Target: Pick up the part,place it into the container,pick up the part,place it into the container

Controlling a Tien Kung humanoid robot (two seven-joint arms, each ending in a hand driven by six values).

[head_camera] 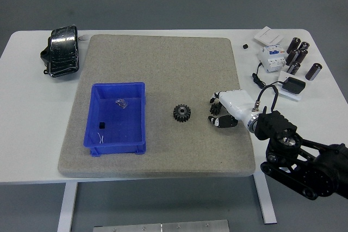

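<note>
Right hand (223,111): white, comes in from the lower right on a black arm (304,161); it hovers low over the right part of the mat, its fingers (215,120) loosely curled and grasping nothing.
Gear (181,113): small black toothed part, lying flat on the mat, near the fingertips but apart from them, between the hand and the bin.
Bin (138,113): blue, rectangular, open-topped, on the left half of the mat; inside lie a small clear scrap (120,102) and a tiny dark piece (101,125).
Mat (163,58): grey felt, covering the middle of the white desk (22,134).
Far left of desk: a black headset-like device (61,51), wrapped in shiny film.
Far right of desk: black cylinders (299,55), a white breaker-like unit (272,57), a black adapter (293,86) with its cable.
</note>
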